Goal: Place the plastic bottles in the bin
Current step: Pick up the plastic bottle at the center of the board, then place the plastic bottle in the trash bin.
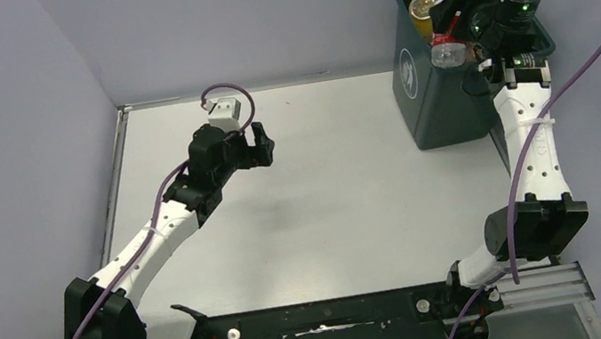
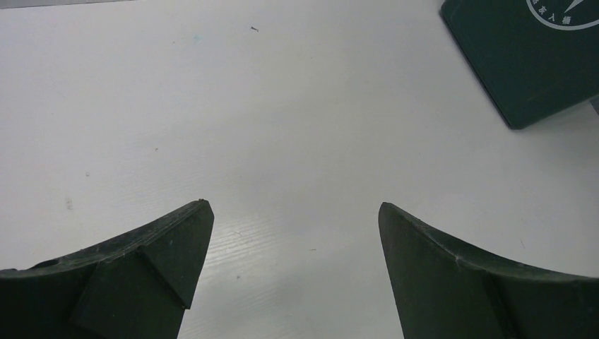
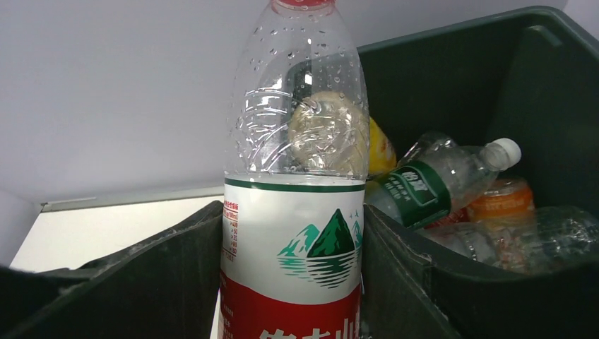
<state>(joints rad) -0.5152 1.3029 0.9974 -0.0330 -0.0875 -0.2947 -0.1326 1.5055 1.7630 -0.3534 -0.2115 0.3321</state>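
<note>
Surface: white table (image 1: 329,201), no bottles left on it.
Bin: dark green bin (image 1: 428,114), far right corner.
Right hand (image 3: 293,296): holding red-capped bottle (image 3: 297,106) upright over the bin.
Left hand (image 2: 294,206): wide, empty.
Handling: probably empty, light, thin-walled, slick; grip the labelled middle gently.
Count: one held; at least four binned: green-label bottle (image 3: 424,183), orange bottle (image 3: 501,201), yellow bottle (image 3: 380,152), clear bottle (image 3: 551,236).

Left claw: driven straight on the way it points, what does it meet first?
Most likely the bare table: the open left claw angles down at it, with nothing in its gap. The bin sits right of that line, though depth is unclear.
</note>
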